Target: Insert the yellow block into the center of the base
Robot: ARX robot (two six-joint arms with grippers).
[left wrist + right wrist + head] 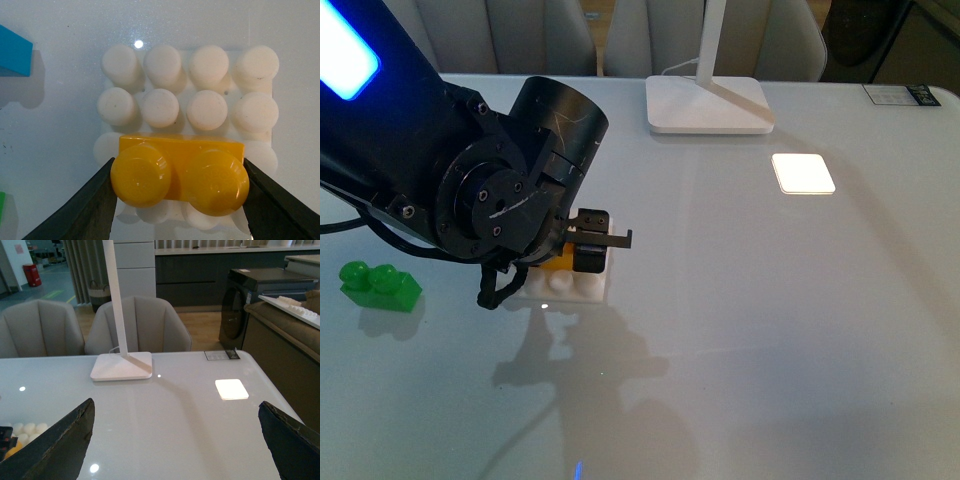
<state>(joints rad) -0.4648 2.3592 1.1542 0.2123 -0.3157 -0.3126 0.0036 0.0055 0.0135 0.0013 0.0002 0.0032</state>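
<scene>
The yellow block (180, 175), with two round studs, is clamped at its ends by the black fingers (90, 210) of my left gripper (180, 185). It hangs over the white base (200, 107), covering the stud rows nearest the wrist; two rows of studs beyond it stay bare. Whether it touches the studs below I cannot tell. In the front view the left gripper (582, 250) points down at the base (570, 288), with a sliver of the yellow block (558, 262) showing. My right gripper (175, 440) is open over bare table, far from the base (27, 429).
A green two-stud brick (380, 285) lies left of the base. A blue brick (12, 50) sits beside the base. The white lamp foot (708, 105) stands at the back, with a bright light patch (803, 173) to its right. Chairs line the far table edge.
</scene>
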